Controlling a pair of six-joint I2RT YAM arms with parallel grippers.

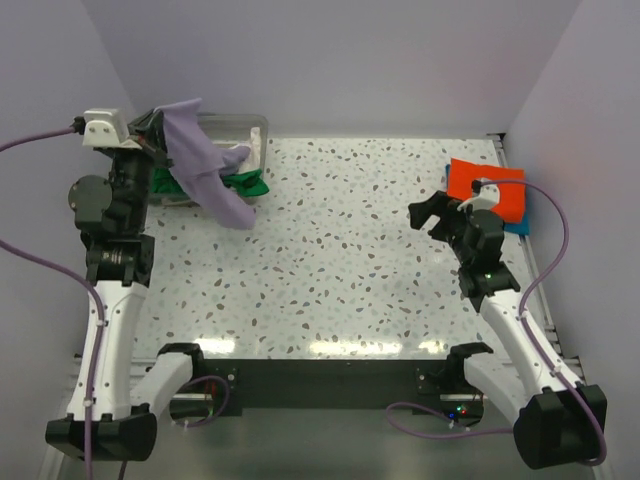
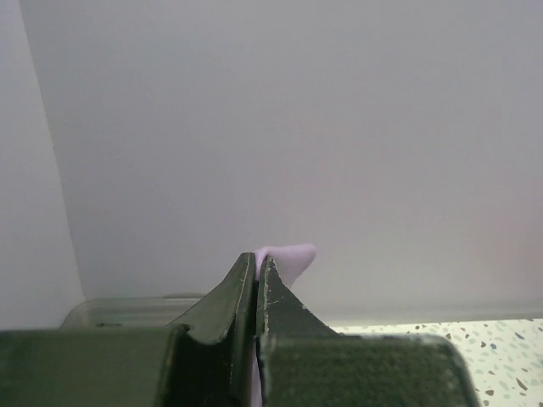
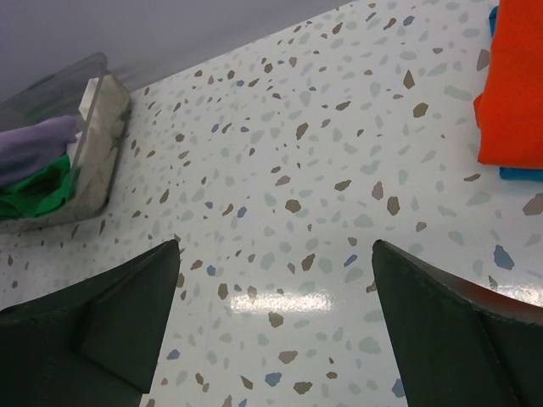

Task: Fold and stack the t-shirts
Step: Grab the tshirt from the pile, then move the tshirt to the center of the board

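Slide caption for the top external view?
Left pincer holds lavender t-shirt over the tub; right pincer open near orange t-shirt.

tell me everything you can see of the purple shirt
The purple shirt is soft, plain lavender cloth, crumpled and unfolded. The shut left hand pinches its top edge, holding it above the tub. It hangs slanting down over the tub's front edge and the green shirt, and its lower end is clear of the table.
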